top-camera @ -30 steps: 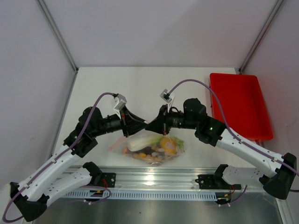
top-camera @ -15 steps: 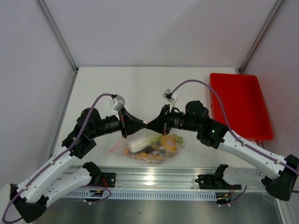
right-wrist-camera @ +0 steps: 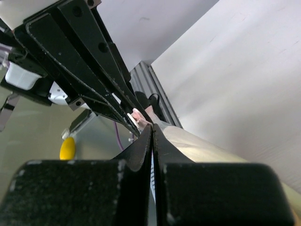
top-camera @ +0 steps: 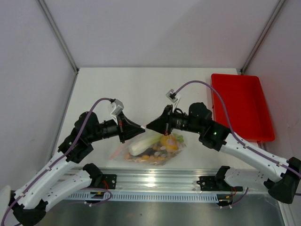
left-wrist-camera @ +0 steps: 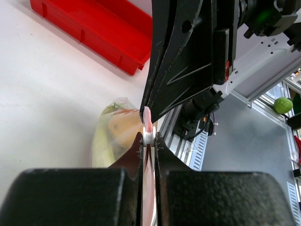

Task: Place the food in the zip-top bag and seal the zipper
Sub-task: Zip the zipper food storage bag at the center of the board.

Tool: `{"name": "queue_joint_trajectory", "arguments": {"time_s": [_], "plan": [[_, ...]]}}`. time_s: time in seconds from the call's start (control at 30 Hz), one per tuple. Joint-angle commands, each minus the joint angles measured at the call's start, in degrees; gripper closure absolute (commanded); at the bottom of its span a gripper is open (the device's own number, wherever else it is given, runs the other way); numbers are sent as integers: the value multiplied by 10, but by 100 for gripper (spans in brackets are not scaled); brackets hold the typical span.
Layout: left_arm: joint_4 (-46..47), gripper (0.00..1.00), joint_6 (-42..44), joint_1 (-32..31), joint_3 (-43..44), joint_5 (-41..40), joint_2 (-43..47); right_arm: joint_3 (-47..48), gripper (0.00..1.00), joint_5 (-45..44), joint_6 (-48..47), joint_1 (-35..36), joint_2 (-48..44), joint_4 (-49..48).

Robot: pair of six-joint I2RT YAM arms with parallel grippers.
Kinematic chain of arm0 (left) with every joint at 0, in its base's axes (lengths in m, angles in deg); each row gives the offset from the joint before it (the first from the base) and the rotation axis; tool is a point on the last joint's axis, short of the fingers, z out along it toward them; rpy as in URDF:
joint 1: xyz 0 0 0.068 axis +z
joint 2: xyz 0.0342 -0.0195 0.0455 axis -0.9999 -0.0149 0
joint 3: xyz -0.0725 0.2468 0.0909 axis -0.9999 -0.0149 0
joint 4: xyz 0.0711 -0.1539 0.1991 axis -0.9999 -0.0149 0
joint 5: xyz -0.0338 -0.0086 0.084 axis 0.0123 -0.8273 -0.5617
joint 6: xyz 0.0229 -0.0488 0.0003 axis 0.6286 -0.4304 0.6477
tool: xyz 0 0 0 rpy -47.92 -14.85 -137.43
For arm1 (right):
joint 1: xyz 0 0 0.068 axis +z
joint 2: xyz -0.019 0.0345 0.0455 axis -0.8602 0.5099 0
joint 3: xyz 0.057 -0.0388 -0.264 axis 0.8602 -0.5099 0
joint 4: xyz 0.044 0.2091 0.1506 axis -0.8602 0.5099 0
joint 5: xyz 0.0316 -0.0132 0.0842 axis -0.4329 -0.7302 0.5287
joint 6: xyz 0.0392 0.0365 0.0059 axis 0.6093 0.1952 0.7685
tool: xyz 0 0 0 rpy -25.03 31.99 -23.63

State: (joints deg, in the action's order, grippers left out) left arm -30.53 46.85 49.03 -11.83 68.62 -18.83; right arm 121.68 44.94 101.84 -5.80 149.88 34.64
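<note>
Bag: clear, crinkly zip-top plastic bag point(top-camera: 155, 151) lying near the front edge of the white matte table point(top-camera: 141, 89), with its upper edge being held up between the two arms.
Contents: bulging with toy food. A long green-white leek stalk point(top-camera: 140, 144) is lying across the left half and a rounded orange-yellow bell pepper is sitting to the right. Green leaves point(top-camera: 179, 140) are pressing against the right side, and small tan and dark pieces point(top-camera: 149, 153) are crowding the bottom, too small to tell apart.
Zipper: thin pinkish-red zipper strip point(left-wrist-camera: 147, 117) running along the raised edge and carrying a small white plastic piece point(left-wrist-camera: 148, 136).
Left gripper point(top-camera: 140, 127): jaws closed, pinching the zipper strip right at the white plastic piece.
Right gripper point(top-camera: 150, 126): jaws pressed together on the same zipper strip, tip meeting the left gripper's tip above the bag.
Tray: red rectangular plastic tray point(top-camera: 237, 108) standing at the right edge of the table, well apart from the bag.
Textures: bag film looking glossy and wrinkled, catching the light, with a faint pink tint. Fingers showing as hard black plastic, tapering to narrow wedges. Tray showing smooth, shiny low walls.
</note>
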Motion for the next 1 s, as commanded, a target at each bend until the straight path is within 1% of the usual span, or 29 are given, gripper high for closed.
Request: {"name": "queue_joint_trajectory", "arguments": {"time_s": [0.0,0.03,0.1,0.13,0.17,0.2,0.23,0.27,0.37,0.4,0.43,0.53,0.6,0.73,0.83,0.97], "plan": [[-41,99,15,-1,8,25,5,52,100,34,-37,-9,11,-26],[-43,99,16,-1,12,26,4,59,100,54,-51,-9,17,-15],[-49,99,20,-2,26,28,2,87,100,94,-104,-10,25,47],[-50,99,21,-1,29,30,1,98,100,100,-125,-10,34,70],[-53,100,26,-2,35,35,-1,111,87,106,-165,-10,36,109],[-55,99,27,-1,40,35,-4,117,79,115,-187,-11,39,126],[-56,99,29,-1,41,36,-6,122,67,143,-207,-12,43,153],[-57,99,30,-2,44,39,-10,129,66,159,-253,-13,44,165],[-54,100,30,-1,46,51,-17,149,67,201,-311,-16,61,228],[-51,99,30,-2,46,58,-18,168,67,215,-351,-17,67,246],[-52,99,29,-2,48,60,-20,179,68,225,-369,-18,74,283],[-55,99,34,-1,49,67,-22,221,68,238,-428,-20,100,347],[-56,100,37,-1,52,70,-26,238,68,248,-446,-26,117,364],[-53,99,37,-1,51,80,-31,275,74,288,-472,-39,146,383],[-50,100,37,-1,52,83,-31,295,75,305,-485,-41,173,405],[-51,100,41,0,53,86,-31,318,76,332,-494,-40,198,411]]}}
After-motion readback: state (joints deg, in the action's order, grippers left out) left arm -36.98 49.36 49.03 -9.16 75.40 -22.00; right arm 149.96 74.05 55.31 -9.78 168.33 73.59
